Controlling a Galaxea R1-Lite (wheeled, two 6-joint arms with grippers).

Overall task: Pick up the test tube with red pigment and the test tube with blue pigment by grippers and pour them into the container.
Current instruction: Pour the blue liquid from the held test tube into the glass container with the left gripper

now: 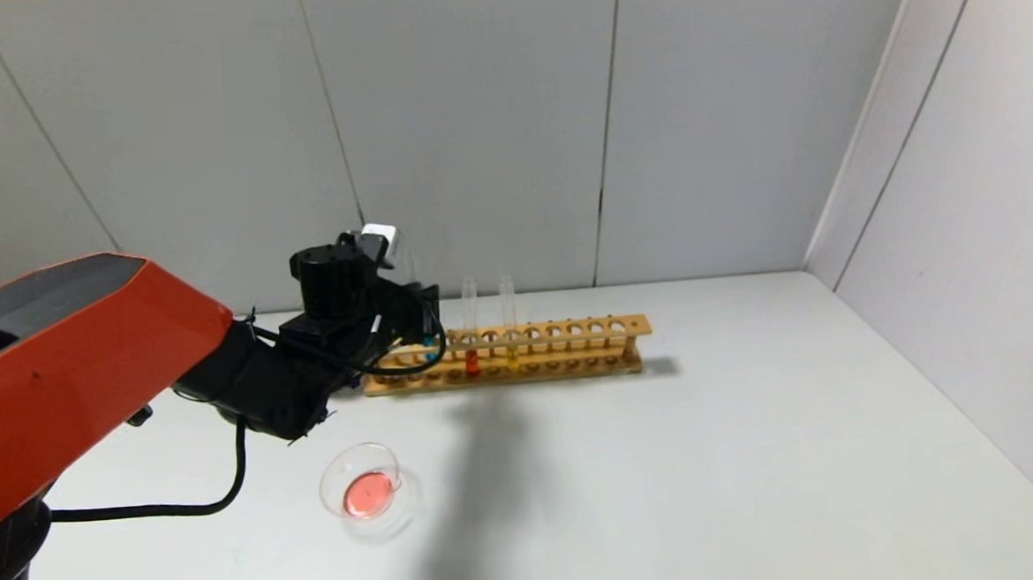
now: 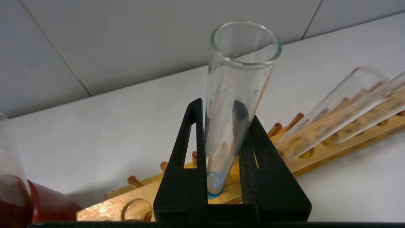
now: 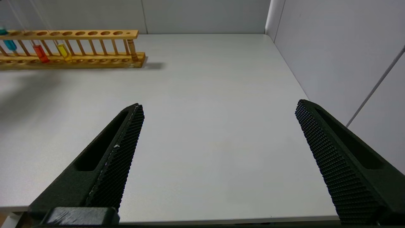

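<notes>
Clamping the test tube with blue pigment around the middle of its glass, the left gripper has its jaws closed tight on either side, just above the teal liquid, while the tube's base is already off the wooden rack's bottom board. Gripping there probably gives a firm hold for lifting it straight up out of its hole.

Seen from the head camera, the rack lies across the bench at about 12 o'clock, and the gripper is at its 9 o'clock end. Two more tubes stand just beside, toward 3 o'clock: one with red-orange liquid and one with yellow liquid. They are close enough that a sideways pull could knock them, so I judge a vertical lift safest.

The container sits at about 7 o'clock from the rack, well apart from it, already holding pinkish-red liquid, which suggests the red is poured. Open bench lies between rack and dish.

The right gripper hangs idle over bare bench at 3 o'clock, jaws wide, holding nothing.
</notes>
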